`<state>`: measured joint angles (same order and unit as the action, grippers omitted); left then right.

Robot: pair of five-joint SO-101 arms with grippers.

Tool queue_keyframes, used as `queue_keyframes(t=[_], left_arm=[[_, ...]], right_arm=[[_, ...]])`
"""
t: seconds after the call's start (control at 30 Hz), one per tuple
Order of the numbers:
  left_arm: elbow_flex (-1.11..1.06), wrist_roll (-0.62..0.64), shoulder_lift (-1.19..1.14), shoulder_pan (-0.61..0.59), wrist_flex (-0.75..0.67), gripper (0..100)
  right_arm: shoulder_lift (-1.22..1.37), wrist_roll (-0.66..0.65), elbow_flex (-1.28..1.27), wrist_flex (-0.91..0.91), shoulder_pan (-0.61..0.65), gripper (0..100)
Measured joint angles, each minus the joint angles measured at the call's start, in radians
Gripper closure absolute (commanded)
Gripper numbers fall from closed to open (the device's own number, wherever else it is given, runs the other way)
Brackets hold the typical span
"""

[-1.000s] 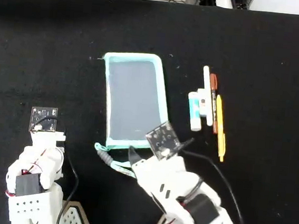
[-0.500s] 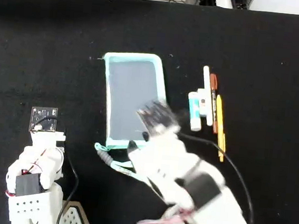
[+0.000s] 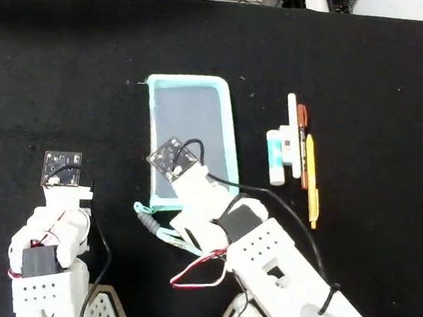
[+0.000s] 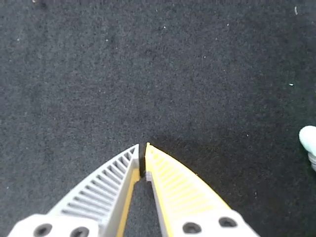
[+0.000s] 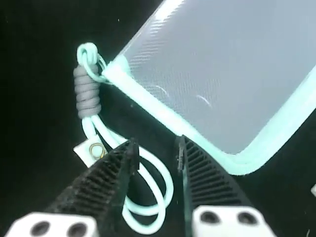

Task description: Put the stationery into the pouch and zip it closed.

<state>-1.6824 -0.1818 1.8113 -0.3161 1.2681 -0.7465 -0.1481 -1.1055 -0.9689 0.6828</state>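
The left gripper [image 4: 143, 148] was seen nearest, pointed down at bare black table [image 4: 148, 59], tips pressed together with nothing between them. The right gripper [image 5: 155, 145] was held low just off the near corner of the pouch [image 5: 222, 74], jaws parted only narrowly and nothing clamped. A mint cord [image 5: 148, 192] was looped on the table under and between its fingers, with a small eyelet tag [image 5: 91, 150] beside one finger. The cord was tied to the pouch corner through a grey wrap [image 5: 87, 94]. The pouch was laid flat, mint-edged, one short end toward the arms; whether it was zipped could not be told. The stationery [image 3: 298, 155] was grouped well apart from the pouch, on the right arm's side: a white tube [image 3: 276, 168], a brown pen [image 3: 302, 113] and a yellow pencil [image 3: 311, 179], side by side and touching.
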Motion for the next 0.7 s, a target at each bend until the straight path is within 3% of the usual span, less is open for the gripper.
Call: queue_keyframes(t=[0.33,0.5,0.7], left_arm=[[0.000,0.000,0.000,0.000,0.000,95],[0.000,0.000,0.000,0.000,0.000,95],[0.000,0.000,0.000,0.000,0.000,95]], right_arm=[[0.005,-0.011,0.000,-0.060,0.000,85.4],[0.006,-0.011,0.000,-0.060,-0.048,75.2],[0.006,-0.044,0.000,-0.063,-0.064,78.9]])
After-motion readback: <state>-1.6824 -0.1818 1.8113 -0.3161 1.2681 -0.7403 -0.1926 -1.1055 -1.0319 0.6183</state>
